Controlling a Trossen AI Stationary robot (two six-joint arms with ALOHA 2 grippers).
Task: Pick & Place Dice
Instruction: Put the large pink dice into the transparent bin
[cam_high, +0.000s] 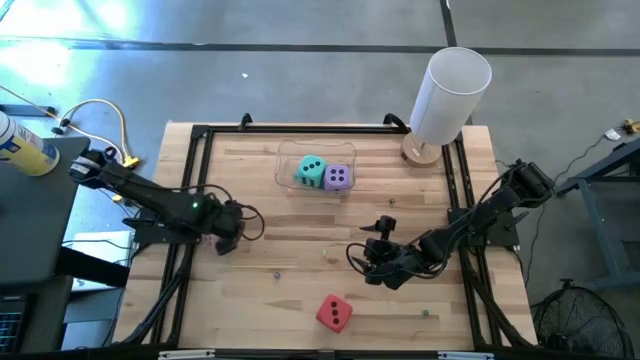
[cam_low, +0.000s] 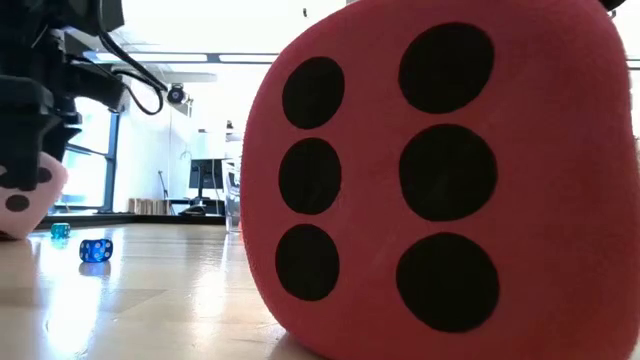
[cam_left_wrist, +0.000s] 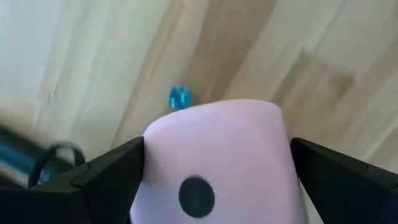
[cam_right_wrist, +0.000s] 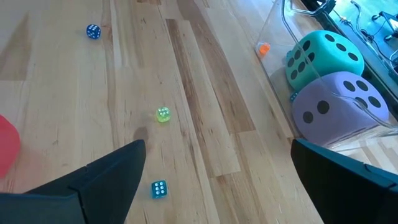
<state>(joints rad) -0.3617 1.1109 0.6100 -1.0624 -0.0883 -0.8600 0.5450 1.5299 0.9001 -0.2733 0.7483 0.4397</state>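
Note:
My left gripper (cam_high: 226, 236) is at the table's left-middle, shut on the pink die (cam_left_wrist: 217, 155), which also shows at the left of the low view (cam_low: 25, 195). My right gripper (cam_high: 372, 262) is open and empty over the table's right-middle (cam_right_wrist: 217, 149). The red die (cam_high: 335, 313) rests on the table near the front edge and fills the low view (cam_low: 440, 180). The teal die (cam_high: 310, 171) and the purple die (cam_high: 338, 177) sit side by side in a clear container (cam_high: 283, 160) at the far middle. My left gripper pinches the pink die between its two fingers (cam_left_wrist: 112, 180), one on each of two opposite sides (cam_left_wrist: 152, 168). The fingers come nearly straight down, the arm reaching in from the table's left. The die sits low over the table; whether its underside touches the wood I cannot tell.
A tall white cylinder (cam_high: 450, 95) stands at the far right corner. Several tiny dice lie on the wood: blue ones (cam_right_wrist: 93, 31) (cam_right_wrist: 158, 189) (cam_low: 95, 250), a yellow-green one (cam_right_wrist: 163, 114), an orange one (cam_right_wrist: 263, 48). Black rails (cam_high: 190, 180) run along the table's sides.

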